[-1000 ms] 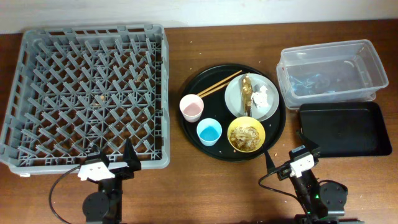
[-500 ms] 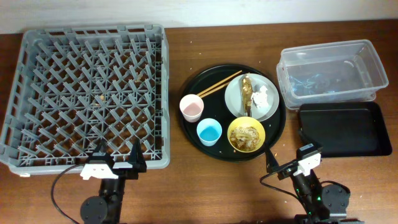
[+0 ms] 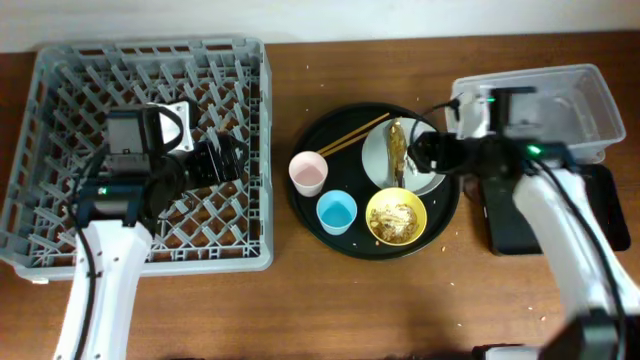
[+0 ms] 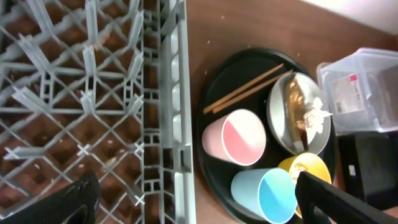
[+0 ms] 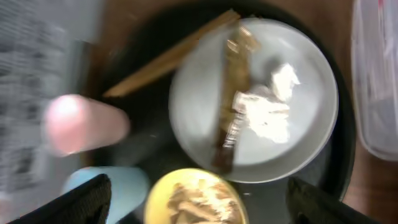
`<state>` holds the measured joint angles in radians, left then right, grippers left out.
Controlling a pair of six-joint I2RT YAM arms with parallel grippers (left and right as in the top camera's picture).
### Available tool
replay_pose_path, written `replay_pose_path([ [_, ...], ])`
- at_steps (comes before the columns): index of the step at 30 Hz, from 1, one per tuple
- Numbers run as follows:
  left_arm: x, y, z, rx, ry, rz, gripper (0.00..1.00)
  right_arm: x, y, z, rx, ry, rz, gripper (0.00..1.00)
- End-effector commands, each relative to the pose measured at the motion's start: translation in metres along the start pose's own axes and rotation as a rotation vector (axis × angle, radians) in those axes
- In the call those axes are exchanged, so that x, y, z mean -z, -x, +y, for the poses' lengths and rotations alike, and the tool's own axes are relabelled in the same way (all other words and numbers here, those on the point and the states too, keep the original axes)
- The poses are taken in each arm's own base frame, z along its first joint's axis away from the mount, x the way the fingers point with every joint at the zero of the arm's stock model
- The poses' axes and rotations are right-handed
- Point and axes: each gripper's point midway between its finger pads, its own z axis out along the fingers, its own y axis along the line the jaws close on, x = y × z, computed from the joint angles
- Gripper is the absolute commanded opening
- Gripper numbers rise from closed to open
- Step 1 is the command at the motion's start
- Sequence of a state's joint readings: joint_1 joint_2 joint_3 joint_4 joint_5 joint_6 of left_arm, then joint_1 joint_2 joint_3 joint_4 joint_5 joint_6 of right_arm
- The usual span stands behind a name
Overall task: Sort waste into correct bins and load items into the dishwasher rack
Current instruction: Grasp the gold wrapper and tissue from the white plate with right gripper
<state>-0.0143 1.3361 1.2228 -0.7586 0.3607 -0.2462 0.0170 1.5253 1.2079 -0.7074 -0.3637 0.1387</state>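
The grey dishwasher rack [image 3: 150,48] fills the left. My left gripper [image 3: 225,158] hangs open and empty over its right side; it also shows in the left wrist view [image 4: 199,205]. On a round black tray [image 3: 310,215] are the pink cup [image 3: 308,173], blue cup [image 3: 336,211], chopsticks [image 3: 352,135], yellow bowl [image 3: 396,217] with food scraps, and grey plate [image 3: 378,160] with a brown-gold wrapper [image 5: 233,106] and white paper [image 5: 264,109]. My right gripper [image 3: 425,152] is open and empty above the plate [image 5: 199,106] and bowl [image 5: 193,196].
A clear tub [image 3: 570,100] stands at the back right, with some blue stuff inside. A flat black tray [image 3: 500,232] lies in front of it, partly hidden by my right arm. Small crumbs dot the wood table [image 3: 300,300].
Both arms have swung in from the table's front edge. The left gripper is now over the rack, and the right gripper is now over the plate. The objects have not moved.
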Motion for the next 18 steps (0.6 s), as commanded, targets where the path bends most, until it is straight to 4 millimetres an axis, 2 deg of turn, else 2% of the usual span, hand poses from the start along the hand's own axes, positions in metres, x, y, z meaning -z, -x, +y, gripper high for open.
replay_pose_path([
  [1, -0.007, 0.002, -0.001, -0.003, -0.013, 0.019, 0.99, -0.065, -0.003, -0.046, -0.06, -0.189, 0.06, 0.7],
  [2, -0.008, 0.001, 0.0, -0.002, -0.013, 0.022, 0.99, -0.096, -0.012, -0.065, -0.089, -0.227, 0.097, 0.53],
  [4, -0.008, 0.001, 0.0, -0.002, -0.013, 0.022, 0.99, -0.13, -0.029, -0.08, -0.121, -0.237, 0.152, 0.46],
  [5, -0.008, 0.001, 0.0, -0.002, -0.013, 0.022, 0.99, -0.137, -0.033, -0.082, -0.133, -0.233, 0.163, 0.21],
  [6, -0.008, 0.001, 0.0, -0.002, -0.013, 0.022, 0.99, -0.133, -0.03, -0.073, -0.134, -0.193, 0.158, 0.06],
  [7, -0.008, 0.001, 0.0, -0.002, -0.013, 0.022, 0.99, -0.122, -0.022, -0.063, -0.129, -0.166, 0.139, 0.04],
  [9, -0.008, 0.001, 0.0, -0.002, -0.013, 0.022, 0.99, -0.068, 0.007, -0.039, -0.095, -0.145, 0.021, 0.04],
  [10, -0.008, 0.001, 0.0, -0.002, -0.013, 0.022, 0.99, -0.034, 0.027, -0.033, -0.072, -0.173, -0.079, 0.04],
  [11, -0.008, 0.001, 0.0, -0.002, -0.013, 0.022, 0.99, -0.01, 0.04, -0.038, -0.094, -0.232, -0.158, 0.04],
  [12, -0.008, 0.001, 0.0, -0.002, -0.013, 0.022, 0.99, 0.005, 0.047, -0.048, -0.124, -0.287, -0.207, 0.04],
  [13, -0.008, 0.001, 0.0, -0.002, -0.013, 0.022, 0.99, 0.018, 0.056, -0.07, -0.154, -0.373, -0.261, 0.04],
  [14, -0.008, 0.001, 0.0, -0.002, -0.013, 0.022, 0.99, 0.03, 0.062, -0.103, -0.199, -0.505, -0.309, 0.04],
  [15, -0.008, 0.001, 0.0, -0.002, -0.013, 0.022, 0.99, 0.036, 0.072, -0.141, -0.281, -0.599, -0.378, 0.04],
  [16, -0.008, 0.001, 0.0, -0.002, -0.013, 0.022, 0.99, 0.029, 0.08, -0.156, -0.301, -0.594, -0.401, 0.04],
  [17, -0.008, 0.001, 0.0, -0.002, -0.013, 0.022, 0.99, 0.03, 0.084, -0.162, -0.305, -0.595, -0.418, 0.29],
  [18, -0.008, 0.001, 0.0, -0.002, -0.013, 0.022, 0.99, 0.032, 0.092, -0.147, -0.216, -0.527, -0.413, 0.93],
])
